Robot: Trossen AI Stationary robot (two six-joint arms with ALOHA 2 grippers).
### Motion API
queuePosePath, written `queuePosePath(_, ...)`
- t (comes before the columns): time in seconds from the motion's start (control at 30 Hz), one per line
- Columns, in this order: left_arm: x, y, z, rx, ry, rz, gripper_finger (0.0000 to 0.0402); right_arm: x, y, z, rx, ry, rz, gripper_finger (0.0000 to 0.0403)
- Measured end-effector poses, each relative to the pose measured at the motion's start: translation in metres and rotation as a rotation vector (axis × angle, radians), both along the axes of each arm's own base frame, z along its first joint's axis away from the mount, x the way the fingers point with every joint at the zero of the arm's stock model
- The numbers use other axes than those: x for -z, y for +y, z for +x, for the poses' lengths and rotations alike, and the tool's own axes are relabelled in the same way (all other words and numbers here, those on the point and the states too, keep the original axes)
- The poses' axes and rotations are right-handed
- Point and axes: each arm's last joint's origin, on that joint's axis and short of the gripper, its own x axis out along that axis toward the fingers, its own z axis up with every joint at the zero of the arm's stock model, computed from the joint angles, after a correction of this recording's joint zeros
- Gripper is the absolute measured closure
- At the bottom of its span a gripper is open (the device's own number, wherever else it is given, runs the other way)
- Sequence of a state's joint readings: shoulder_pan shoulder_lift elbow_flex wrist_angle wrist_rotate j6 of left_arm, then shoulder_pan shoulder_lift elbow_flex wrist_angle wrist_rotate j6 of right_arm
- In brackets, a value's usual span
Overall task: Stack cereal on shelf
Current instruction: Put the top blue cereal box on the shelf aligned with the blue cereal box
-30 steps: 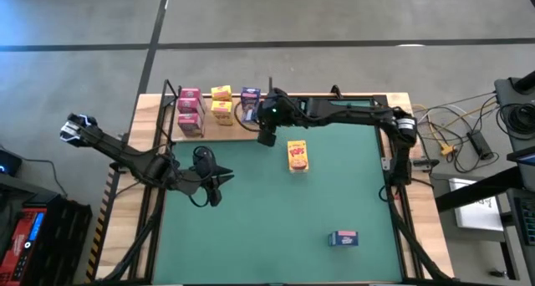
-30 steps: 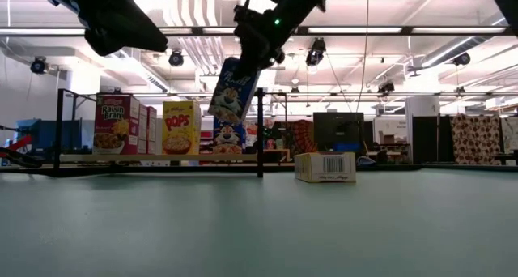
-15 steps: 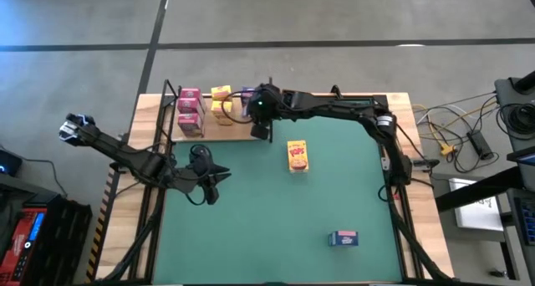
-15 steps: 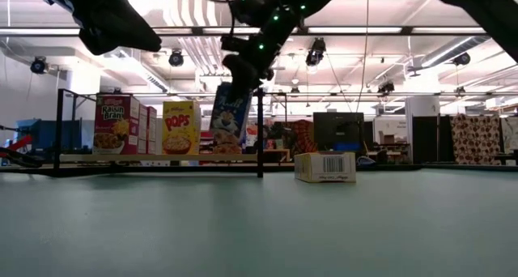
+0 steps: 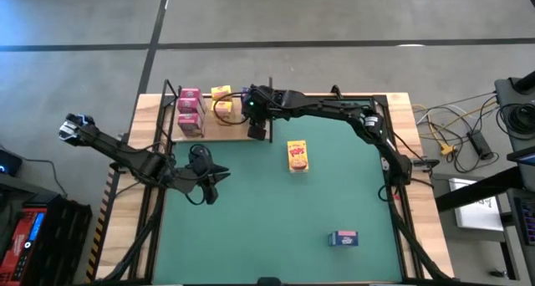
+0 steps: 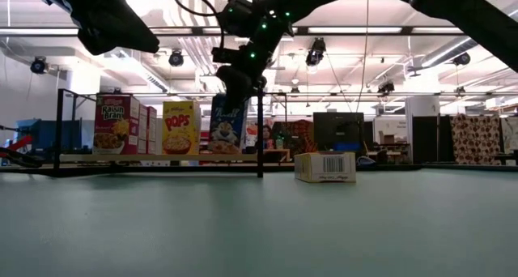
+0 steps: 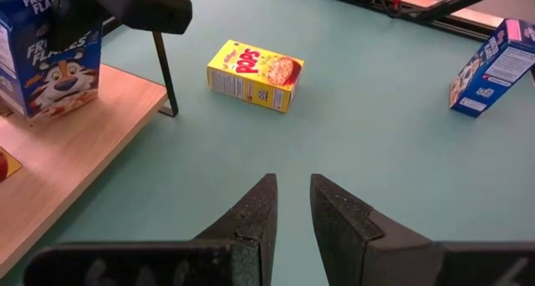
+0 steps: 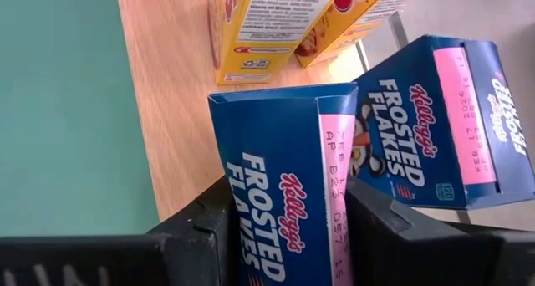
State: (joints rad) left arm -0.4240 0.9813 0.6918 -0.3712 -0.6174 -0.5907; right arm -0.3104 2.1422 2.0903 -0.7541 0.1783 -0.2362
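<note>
The shelf (image 5: 219,129) is a light-wood board at the table's far left. Pink boxes (image 5: 190,112) and yellow boxes (image 5: 221,102) of cereal stand on it. My right gripper (image 5: 253,110) is over the shelf's right end, shut on a blue cereal box (image 6: 229,123) that stands just in front of another blue box (image 8: 443,123). A yellow box (image 5: 297,155) and a blue box (image 5: 343,238) lie on the green mat. My left gripper (image 7: 290,206) hovers over the mat's left part, narrowly open and holding nothing. My right gripper pinches the blue box's upper end (image 8: 251,227) between its two fingers, one on each broad face. The fingers slant down from the table's right side. The box stands almost upright, its bottom (image 7: 52,110) down at the shelf board.
Thin black posts (image 6: 260,131) rise at the shelf's edges, one right beside the held box. The green mat (image 5: 276,211) between the two lying boxes is bare. Cables and equipment sit beyond the table's right edge (image 5: 468,144).
My right gripper has gone toward the table's left edge and down onto the shelf with the blue box. The box hung tilted in the air above the shelf's right end; now it stands almost upright beside the yellow boxes.
</note>
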Motion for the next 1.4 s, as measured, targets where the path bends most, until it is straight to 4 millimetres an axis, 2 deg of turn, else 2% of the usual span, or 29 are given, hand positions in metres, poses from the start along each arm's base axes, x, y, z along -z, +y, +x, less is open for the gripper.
queuePosePath(0.3, 0.0003, 0.0001, -0.0002, 0.0, 0.004, 0.002, 0.0345, -0.0055, -0.0038, -0.0031, 0.008, -0.015, -0.003, 0.0195)
queuePosePath(0.43, 0.0003, 0.0001, -0.0002, 0.0, 0.004, 0.002, 0.0345, -0.0056, -0.0048, -0.0031, -0.001, -0.013, -0.012, 0.0184)
queuePosePath(0.9, 0.0004, 0.0001, -0.0002, 0.0, 0.005, 0.003, 0.0345, -0.005, -0.0045, -0.0034, -0.031, 0.007, -0.031, 0.0186)
queuePosePath(1.23, 0.0011, 0.0003, -0.0007, 0.0, 0.013, 0.007, 0.0345, -0.0054, -0.0046, -0.0029, -0.037, 0.002, -0.037, 0.0227)
queuePosePath(1.4, 0.0011, 0.0003, -0.0007, 0.0, 0.013, 0.007, 0.0345, -0.0066, -0.0049, -0.0009, -0.096, -0.023, -0.029, 0.0236)
